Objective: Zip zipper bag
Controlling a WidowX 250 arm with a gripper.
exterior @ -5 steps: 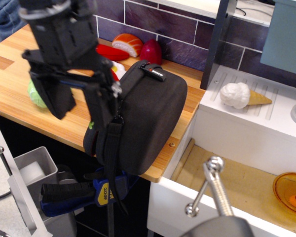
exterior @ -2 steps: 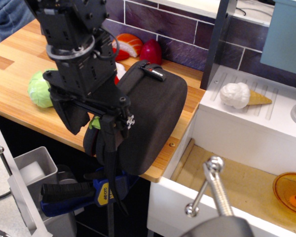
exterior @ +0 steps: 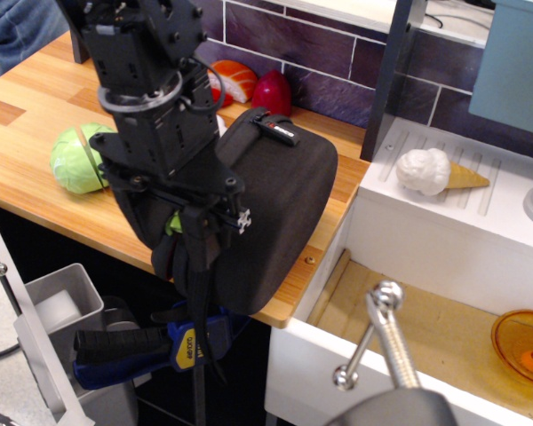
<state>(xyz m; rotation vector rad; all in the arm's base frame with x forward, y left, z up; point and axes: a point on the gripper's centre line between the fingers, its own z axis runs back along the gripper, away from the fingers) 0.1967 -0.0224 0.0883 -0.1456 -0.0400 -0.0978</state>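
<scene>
Zipper bag (exterior: 271, 222): black, rounded, upright on the front edge of the wooden counter (exterior: 27, 151), partly overhanging, strap hanging below; red-white label on top handle; gripper (exterior: 191, 226): black, low against the bag's left edge, fingers apart either side of the strap area, whether they pinch anything cannot be told; green cabbage toy (exterior: 78, 158) left of arm; ice-cream cone toy (exterior: 435, 173) on white unit at right

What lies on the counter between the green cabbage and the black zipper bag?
In the only view, the gripper and its arm fill that stretch, in front of the zipper bag; the cabbage sits left.
</scene>
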